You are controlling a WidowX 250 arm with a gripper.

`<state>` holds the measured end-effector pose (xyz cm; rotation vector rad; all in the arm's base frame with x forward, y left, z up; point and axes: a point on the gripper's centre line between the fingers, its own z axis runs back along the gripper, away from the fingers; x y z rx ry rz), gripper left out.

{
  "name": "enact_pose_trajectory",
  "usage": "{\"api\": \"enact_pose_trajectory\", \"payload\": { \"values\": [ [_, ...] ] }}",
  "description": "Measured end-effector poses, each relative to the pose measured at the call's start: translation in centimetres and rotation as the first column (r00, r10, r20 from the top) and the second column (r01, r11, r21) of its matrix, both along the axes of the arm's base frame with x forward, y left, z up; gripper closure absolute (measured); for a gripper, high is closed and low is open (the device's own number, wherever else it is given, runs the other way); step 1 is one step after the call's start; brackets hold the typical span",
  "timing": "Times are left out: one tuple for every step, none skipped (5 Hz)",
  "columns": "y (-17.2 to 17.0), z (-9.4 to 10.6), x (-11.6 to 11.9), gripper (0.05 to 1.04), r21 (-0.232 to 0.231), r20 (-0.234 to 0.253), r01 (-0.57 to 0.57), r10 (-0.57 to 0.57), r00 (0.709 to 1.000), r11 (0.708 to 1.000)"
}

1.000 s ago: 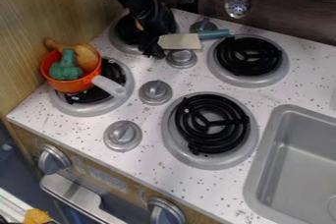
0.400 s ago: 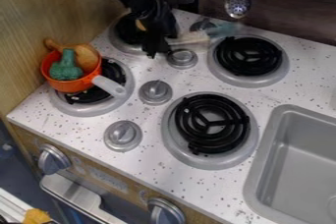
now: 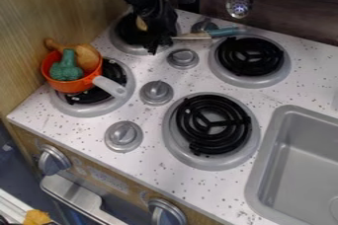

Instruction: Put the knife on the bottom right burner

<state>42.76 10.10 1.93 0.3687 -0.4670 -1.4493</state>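
The black gripper point(image 3: 157, 45) hangs over the right side of the back-left burner, at the upper left of the counter. It is shut on the blade end of the knife point(image 3: 192, 36). The pale blade looks thin, seen nearly edge-on, and extends right from the gripper. Its teal handle points right, above the far edge of the back-right burner. The bottom right burner point(image 3: 211, 125), a black coil in a grey ring, has nothing on it and lies lower right of the gripper.
An orange pot point(image 3: 56, 83) with a green toy and a wooden piece sits on the front-left burner. Grey knobs point(image 3: 156, 93) stand between the burners. The sink point(image 3: 261, 179) is at lower right; utensils point(image 3: 239, 3) hang at the back wall.
The knife has turned from showing its broad blade face to nearly edge-on, its handle end shifting slightly right and up. The gripper has turned and moved slightly, still at the back left.
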Motion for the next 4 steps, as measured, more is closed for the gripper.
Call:
{"api": "enact_pose_trajectory", "payload": {
  "values": [
    [-0.4, 1.0, 0.1, 0.971, 0.014, 0.016, -0.006, 0.006, 1.000, 1.000],
    [-0.8, 1.4, -0.2, 1.004, 0.005, -0.001, -0.018, 0.018, 1.000, 1.000],
    [-1.4, 1.9, -0.9, 1.007, -0.035, -0.030, -0.030, 0.029, 0.999, 0.999],
    [-2.2, 2.3, -1.5, 1.009, -0.063, -0.075, -0.059, 0.054, 0.996, 0.996]
  ]
}}
